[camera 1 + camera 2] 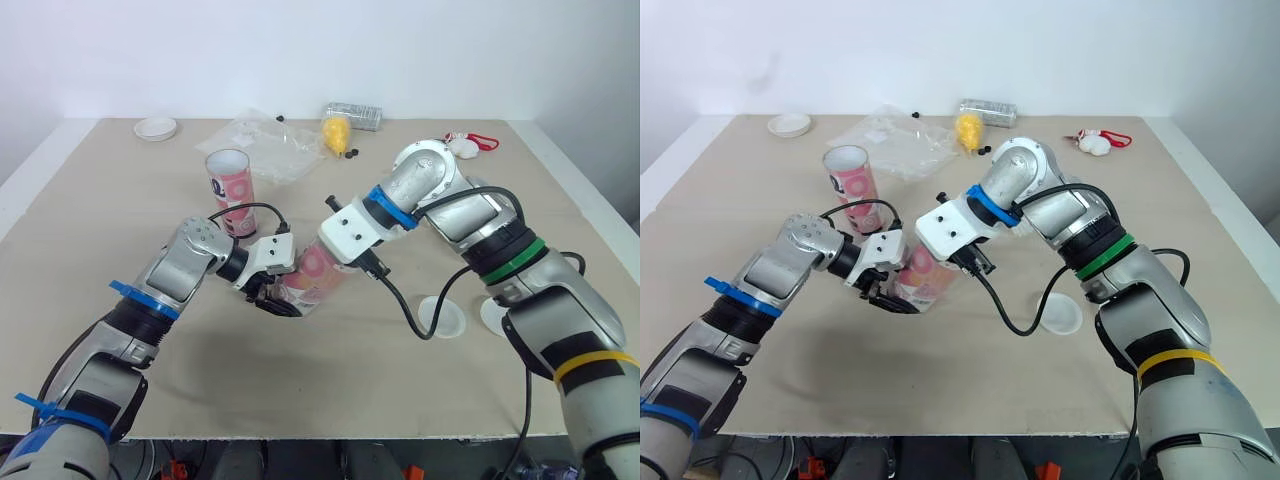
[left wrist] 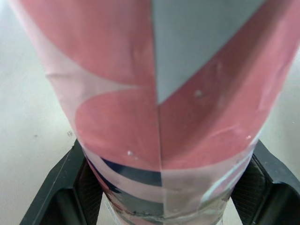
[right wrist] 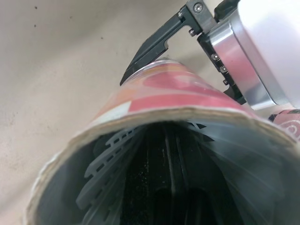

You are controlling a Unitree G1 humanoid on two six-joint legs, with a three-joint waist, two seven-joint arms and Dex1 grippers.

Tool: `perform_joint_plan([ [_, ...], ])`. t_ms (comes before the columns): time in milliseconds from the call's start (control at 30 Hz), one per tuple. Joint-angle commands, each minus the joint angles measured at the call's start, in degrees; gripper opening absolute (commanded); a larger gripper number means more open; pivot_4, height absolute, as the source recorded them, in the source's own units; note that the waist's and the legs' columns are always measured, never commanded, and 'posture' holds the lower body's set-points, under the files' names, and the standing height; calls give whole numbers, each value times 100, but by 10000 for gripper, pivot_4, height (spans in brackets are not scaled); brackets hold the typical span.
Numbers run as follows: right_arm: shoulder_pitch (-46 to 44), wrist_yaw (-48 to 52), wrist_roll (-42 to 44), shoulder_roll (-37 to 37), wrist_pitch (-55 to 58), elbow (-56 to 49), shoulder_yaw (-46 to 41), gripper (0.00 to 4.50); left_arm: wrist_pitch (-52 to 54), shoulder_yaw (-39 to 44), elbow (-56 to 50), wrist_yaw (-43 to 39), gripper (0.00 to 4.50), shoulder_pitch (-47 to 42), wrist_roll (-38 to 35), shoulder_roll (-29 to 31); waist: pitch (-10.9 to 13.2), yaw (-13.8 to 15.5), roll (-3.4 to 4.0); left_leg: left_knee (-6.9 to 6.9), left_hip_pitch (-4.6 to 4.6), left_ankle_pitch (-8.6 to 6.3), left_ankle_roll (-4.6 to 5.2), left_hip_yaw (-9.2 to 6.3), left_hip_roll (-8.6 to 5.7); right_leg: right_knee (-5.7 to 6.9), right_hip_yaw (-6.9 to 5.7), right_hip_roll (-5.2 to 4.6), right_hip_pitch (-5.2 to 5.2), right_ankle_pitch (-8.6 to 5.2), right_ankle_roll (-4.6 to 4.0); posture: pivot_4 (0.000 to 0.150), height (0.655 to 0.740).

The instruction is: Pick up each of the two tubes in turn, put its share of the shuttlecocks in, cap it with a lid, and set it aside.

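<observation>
A pink patterned tube (image 1: pixel 318 272) lies tilted just above the table, with my left gripper (image 1: pixel 275 297) shut around its lower end; both black fingers (image 2: pixel 61 187) press its sides. My right gripper (image 1: pixel 328 258) is at the tube's open mouth, pushed into it. Down inside the tube (image 3: pixel 154 98) a white shuttlecock skirt (image 3: pixel 108 164) shows against the wall. The second pink tube (image 1: pixel 231 190) stands upright and open behind my left arm. Two white lids (image 1: pixel 441 316) lie flat by my right forearm.
At the back lie a crumpled clear plastic bag (image 1: pixel 262 145), a yellow object (image 1: pixel 337 132), a clear packet (image 1: pixel 354 115), a small white dish (image 1: pixel 156 128) and a white and red item (image 1: pixel 468 145). The table edge (image 1: pixel 300 432) runs close in front.
</observation>
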Motion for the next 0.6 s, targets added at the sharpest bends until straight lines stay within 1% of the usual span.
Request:
perform_joint_plan([
  [33, -300, 255, 832, -362, 597, -366, -374, 1443, -63, -52, -87, 108, 30903, 164, 20, -17, 0, 11, 0, 0, -2, 0, 0, -1, -1, 0, 0, -1, 0, -1, 0, 1500, 7400],
  [167, -349, 255, 1579, -917, 1272, -644, -742, 1443, -245, 15, -50, 232, 30903, 323, 20, -44, 0, 20, 1, -1, -5, 0, 0, -3, -6, -1, 1, -6, 0, -1, -2, 1500, 7400],
  [267, -399, 250, 1871, -1169, 1947, -581, -1381, 1443, -481, 83, 60, 431, 30903, 432, 52, -141, 0, 17, 2, -1, -4, 0, 0, -4, -6, -2, 1, -6, 2, -4, 0, 1500, 7400],
  [367, -150, 57, 2107, -1585, 2555, -820, -1999, 1443, -741, 286, 212, 831, 30903, 605, -19, -383, 1, 61, 4, 4, -4, 1, 1, -3, -7, -2, 0, -10, 3, -6, -11, 1500, 7400],
  [467, 392, -461, 2468, -1825, 3405, -1263, -2666, 1443, -1024, 551, 250, 1159, 30903, 888, -180, -651, -3, 89, -3, 11, -6, 1, 1, -1, -11, -10, 1, -18, 12, -11, -12, 1500, 7400],
  [567, 1555, -1123, 2656, -2101, 3948, -1995, -3400, 1443, -1306, 833, 68, 1560, 30903, 1355, -465, -1042, -5, 109, -6, 11, -7, 1, 1, 5, -12, -12, 5, -22, 12, -6, -11, 1500, 7400],
  [600, 1918, -1307, 2695, -2161, 4086, -2222, -3594, 1443, -1398, 868, -16, 1649, 30903, 1502, -520, -1138, -4, 113, -5, 11, -10, 1, 1, 6, -12, -12, 5, -21, 10, 3, 5, 1500, 7400],
])
